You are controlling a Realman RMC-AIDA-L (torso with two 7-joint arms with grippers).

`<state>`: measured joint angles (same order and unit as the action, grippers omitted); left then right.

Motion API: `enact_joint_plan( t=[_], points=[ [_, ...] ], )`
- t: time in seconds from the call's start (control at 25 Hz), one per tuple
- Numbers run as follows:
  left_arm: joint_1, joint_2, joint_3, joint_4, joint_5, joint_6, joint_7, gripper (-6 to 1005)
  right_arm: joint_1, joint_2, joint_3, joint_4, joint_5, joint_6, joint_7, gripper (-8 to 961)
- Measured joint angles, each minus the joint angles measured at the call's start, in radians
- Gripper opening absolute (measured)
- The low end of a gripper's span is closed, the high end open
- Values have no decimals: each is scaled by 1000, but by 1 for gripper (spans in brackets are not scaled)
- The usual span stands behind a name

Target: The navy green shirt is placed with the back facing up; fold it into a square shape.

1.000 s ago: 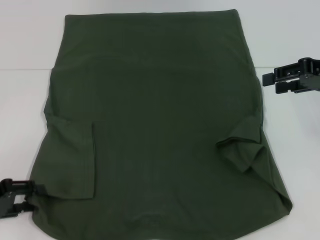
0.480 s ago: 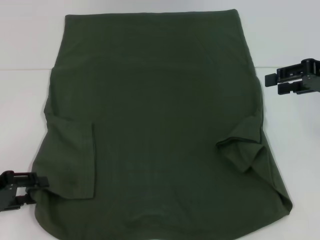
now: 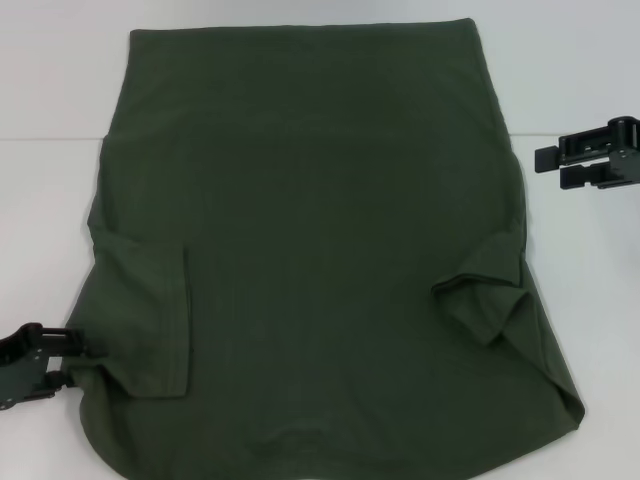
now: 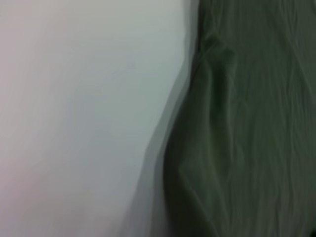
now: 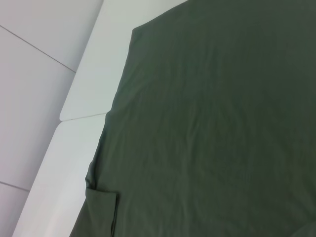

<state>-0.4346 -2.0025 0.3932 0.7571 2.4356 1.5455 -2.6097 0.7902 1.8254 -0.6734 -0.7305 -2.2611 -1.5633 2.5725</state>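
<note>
The navy green shirt (image 3: 310, 250) lies spread flat over the white table (image 3: 50, 80), filling most of the head view, with both short sleeves already turned inward onto the body, the one on the robot's left lying flat and the one on the right bunched and creased; the left gripper (image 3: 72, 362) sits low at the shirt's near left edge, its fingertips at or touching the cloth, but whether its jaws are parted or clamped on the fabric cannot be told; the right gripper (image 3: 548, 168) hovers off the shirt's right edge, well apart from the cloth, its two fingers drawn close together with only a thin slit between them and nothing held; the likely trouble, as a judgement, is that the left jaws catch only the top layer or slip off the soft edge, so a lift would drag the shirt askew instead of folding it; the crumpled right sleeve could stay trapped in a fold and spoil the square; with one side pulled alone, the far hem could skew; no brand, label or writing can be seen on the plain shirt.
</note>
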Motion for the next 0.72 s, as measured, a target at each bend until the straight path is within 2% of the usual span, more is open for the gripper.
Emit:
enact_joint_plan(
  t=[0.08,0.28,0.48,0.72],
  points=[
    [0,-1,0,3,0,2,2,616,-2,-1,0,0,0,-1,-1,551],
    [0,-1,1,4,1,4,2,479,-7,-2,0,-3,0,-12,-5,546],
    [1,3,1,4,4,1,3,246,-12,-4,0,-6,-3,-15,-4,542],
    [1,7,-7,1,-30,50,66,80,-24,-13,-9,-2,-10,-61,-32,537]
  ],
)
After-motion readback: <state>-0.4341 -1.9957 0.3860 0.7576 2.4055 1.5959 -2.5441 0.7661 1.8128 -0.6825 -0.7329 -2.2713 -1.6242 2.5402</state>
